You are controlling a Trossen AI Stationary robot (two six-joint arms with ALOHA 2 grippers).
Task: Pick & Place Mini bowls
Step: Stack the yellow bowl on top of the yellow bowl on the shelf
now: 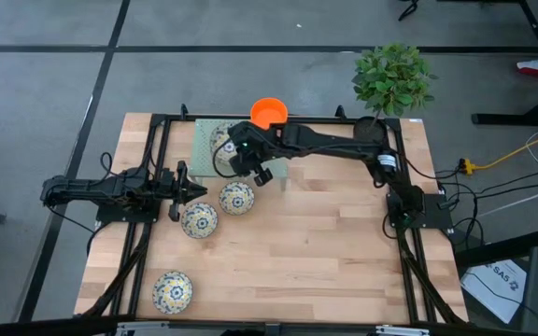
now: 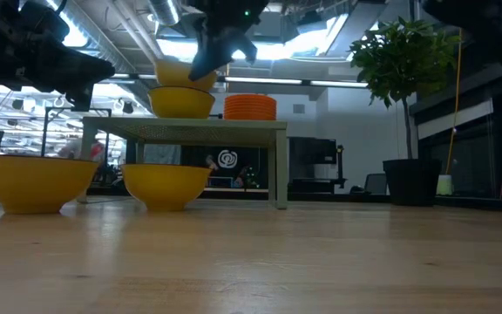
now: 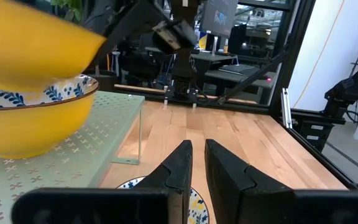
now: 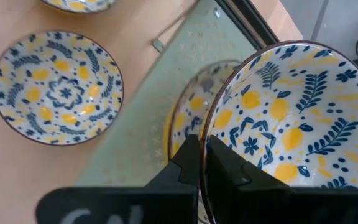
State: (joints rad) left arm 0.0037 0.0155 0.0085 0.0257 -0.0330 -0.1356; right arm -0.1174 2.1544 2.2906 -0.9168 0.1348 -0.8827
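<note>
One patterned bowl [image 4: 303,118] is pinched by rim in right end effector [image 4: 197,165], directly above bowl on rack [image 4: 194,106]; should be lowered level & centred before release.

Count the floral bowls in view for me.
5 floral bowls: three on the table, one on the shelf, one in the right gripper above it. The arm may hide more.

Both arms [image 1: 334,142] black, jointed — dark wedge fingers [image 3: 178,167], black cables.
</note>
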